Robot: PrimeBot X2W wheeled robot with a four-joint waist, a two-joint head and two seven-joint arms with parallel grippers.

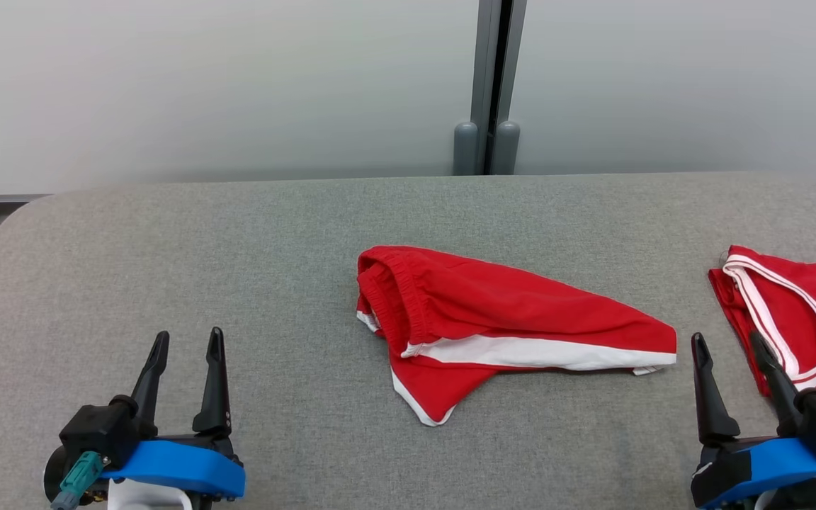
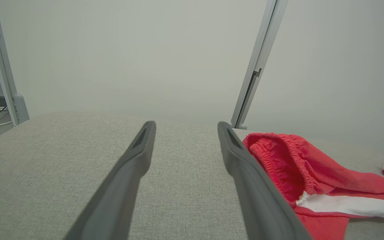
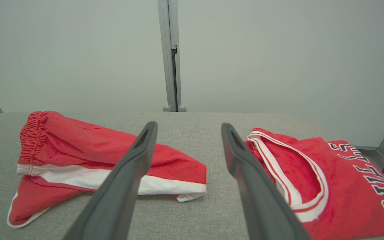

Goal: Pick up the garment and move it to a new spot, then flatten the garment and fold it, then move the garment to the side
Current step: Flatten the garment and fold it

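Note:
A pair of red shorts with white trim, the garment (image 1: 493,312), lies crumpled in the middle of the grey padded table (image 1: 238,241), its elastic waistband to the left. My left gripper (image 1: 189,333) hovers open near the front left, well left of the shorts, with nothing between its fingers. In the left wrist view the gripper (image 2: 186,124) has the waistband (image 2: 278,156) just right of its right finger. My right gripper (image 1: 726,336) is open and empty at the front right. In the right wrist view this gripper (image 3: 188,124) points between the shorts (image 3: 78,150) and a red jersey.
A red jersey with white trim and dark lettering (image 1: 805,312) lies at the table's right edge, also seen in the right wrist view (image 3: 338,186). A grey post (image 1: 487,85) stands behind the table against a pale wall. Bare table surface spreads to the left.

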